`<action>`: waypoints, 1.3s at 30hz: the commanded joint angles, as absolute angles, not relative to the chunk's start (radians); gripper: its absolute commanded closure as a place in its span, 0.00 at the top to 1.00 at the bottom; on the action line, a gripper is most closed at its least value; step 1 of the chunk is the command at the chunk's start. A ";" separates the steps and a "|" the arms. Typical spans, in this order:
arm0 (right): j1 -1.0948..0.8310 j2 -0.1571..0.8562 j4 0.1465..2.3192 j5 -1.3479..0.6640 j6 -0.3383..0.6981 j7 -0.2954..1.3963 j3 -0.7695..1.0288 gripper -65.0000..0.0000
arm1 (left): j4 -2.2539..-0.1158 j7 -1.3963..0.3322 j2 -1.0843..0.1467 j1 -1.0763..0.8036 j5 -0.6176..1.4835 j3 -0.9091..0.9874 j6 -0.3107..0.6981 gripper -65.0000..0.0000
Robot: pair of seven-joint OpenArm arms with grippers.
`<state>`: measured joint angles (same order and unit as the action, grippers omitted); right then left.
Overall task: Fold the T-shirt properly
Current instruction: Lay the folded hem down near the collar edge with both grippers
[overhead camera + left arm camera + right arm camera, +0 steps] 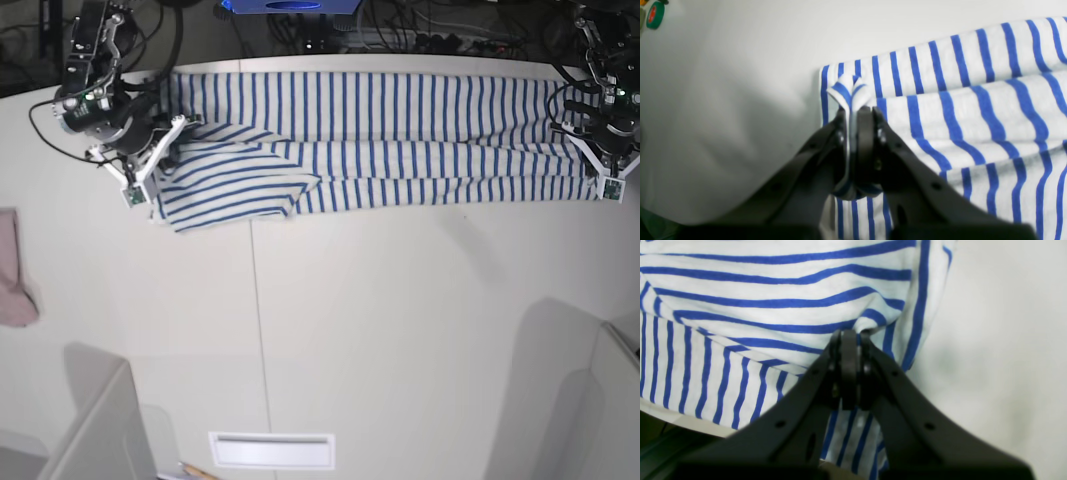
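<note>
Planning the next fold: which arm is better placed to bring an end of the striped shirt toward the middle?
Probably either: left end effector and right end effector each pinch an end of the blue-striped white cloth T-shirt.

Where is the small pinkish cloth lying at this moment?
In the base view, the pinkish cloth lies at the table's far left edge, apart from the striped T-shirt stretched along the top.
</note>
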<state>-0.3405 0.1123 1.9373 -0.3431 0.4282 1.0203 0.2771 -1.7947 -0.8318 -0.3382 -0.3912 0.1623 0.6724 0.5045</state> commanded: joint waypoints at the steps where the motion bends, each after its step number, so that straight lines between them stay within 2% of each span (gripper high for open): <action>1: -0.349 0.124 1.959 -0.348 0.430 1.012 0.282 0.00 | -1.807 -0.822 -0.358 -0.390 0.157 0.680 0.496 0.00; 35: -0.435 0.122 1.957 -0.346 0.430 1.010 0.280 0.00 | -1.770 -0.823 -0.361 -0.438 0.157 0.679 0.496 0.00; 36: -0.435 0.122 1.957 -0.346 0.430 1.010 0.280 0.00 | -1.770 -0.823 -0.361 -0.438 0.157 0.682 0.496 0.02; 39: -0.437 0.124 1.959 -0.346 0.430 1.010 0.280 0.00 | -1.773 -0.823 -0.361 -0.438 0.157 0.688 0.496 0.32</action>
<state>-0.4389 0.1146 1.9419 -0.3401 0.4282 1.0187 0.2733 -1.7557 -0.8318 -0.3412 -0.4377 0.1585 0.6758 0.5022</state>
